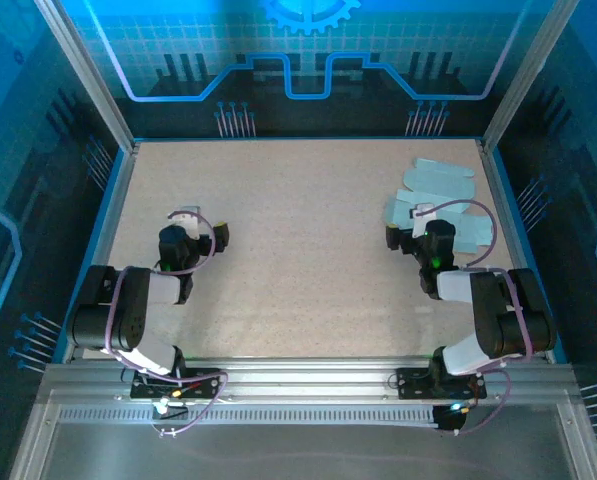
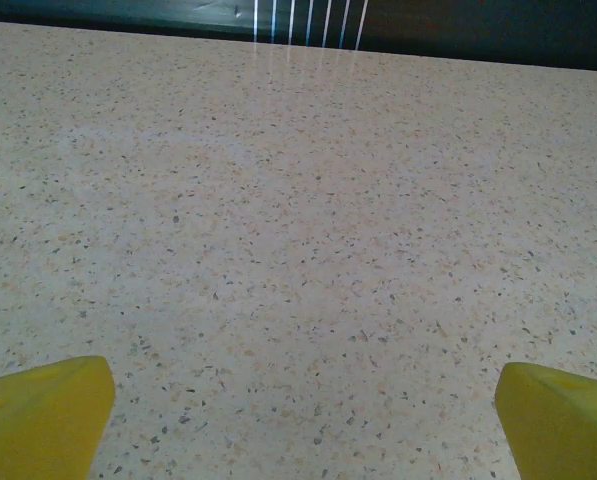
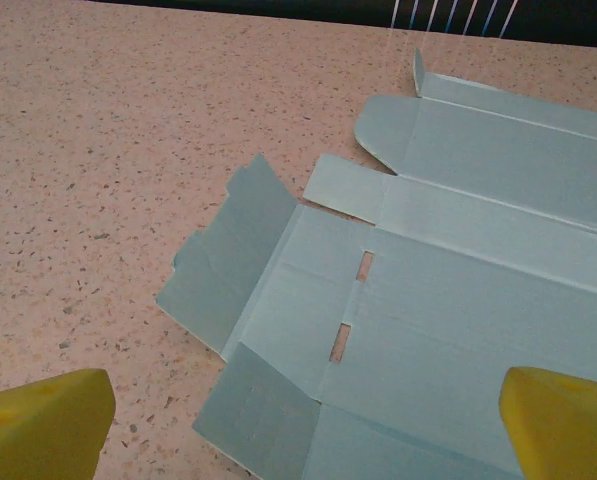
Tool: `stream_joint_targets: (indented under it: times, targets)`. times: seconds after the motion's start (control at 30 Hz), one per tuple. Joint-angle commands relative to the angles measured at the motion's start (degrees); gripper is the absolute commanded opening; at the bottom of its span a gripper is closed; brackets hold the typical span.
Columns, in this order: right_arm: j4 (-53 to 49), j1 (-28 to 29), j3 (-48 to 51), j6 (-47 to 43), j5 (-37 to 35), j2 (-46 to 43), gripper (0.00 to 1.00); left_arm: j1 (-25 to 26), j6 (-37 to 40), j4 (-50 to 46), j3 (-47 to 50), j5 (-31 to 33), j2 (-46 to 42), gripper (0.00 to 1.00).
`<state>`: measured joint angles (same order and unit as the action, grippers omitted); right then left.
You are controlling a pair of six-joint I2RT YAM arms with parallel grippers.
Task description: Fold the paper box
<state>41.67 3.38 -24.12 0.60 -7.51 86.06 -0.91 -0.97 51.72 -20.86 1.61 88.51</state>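
The paper box [image 3: 448,330] is a flat pale-blue cut-out sheet with flaps, creases and two small slots, lying on the speckled table at the far right [image 1: 458,232]. The far panels are part of the same sheet, joined along creases. My right gripper [image 3: 303,440] hovers open over the near left part of the sheet, its yellow fingertips [image 3: 43,420] wide apart and holding nothing; from above it [image 1: 408,225] sits at the sheet's left edge. My left gripper [image 2: 303,430] is open over bare table on the left [image 1: 203,225], far from the card.
The speckled tabletop [image 1: 298,260] is ringed by a blue raised edge [image 1: 108,220] and blue side panels. The dark back wall [image 2: 428,25] stands at the far end. The arm bases are on a metal rail [image 1: 298,380] at the near edge.
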Motion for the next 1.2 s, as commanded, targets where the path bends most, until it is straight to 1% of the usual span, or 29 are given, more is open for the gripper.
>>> stream_joint_targets:
  times: [0.0, 0.83, 0.93, 1.0, 1.07, 1.1, 1.17]
  targets:
    - [2.9, 0.6, 0.1, 0.5, -1.2, 0.0, 1.00, 0.2, 1.3, 0.5, -1.2, -1.4, 0.2, 0.99]
    - [2.9, 0.6, 0.1, 0.5, -1.2, 0.0, 1.00, 0.2, 1.3, 0.6, -1.3, -1.5, 0.1, 0.99]
    - [3.0, 0.6, 0.1, 0.4, -1.1, -0.1, 1.00, 0.4, 1.7, 3.1, 0.4, -1.5, 0.1, 0.99]
    - [-2.0, 1.4, -1.7, -0.7, -0.7, -2.2, 1.00, 0.8, 1.2, 10.9, 4.2, 1.7, 0.1, 0.99]
    - [-12.8, 2.2, -6.2, -1.0, -1.3, -5.3, 1.00, 1.0, 1.4, 15.7, 7.1, 1.9, -0.8, 0.99]
    - [-17.3, 2.2, -8.1, -0.6, -0.9, -6.6, 1.00, 1.6, 2.0, 16.6, 7.9, 2.3, -1.6, 0.99]
    - [-20.6, 2.7, -9.3, -0.3, -1.1, -8.6, 1.00, 3.4, 3.9, 14.7, 7.8, 3.5, -4.1, 0.99]
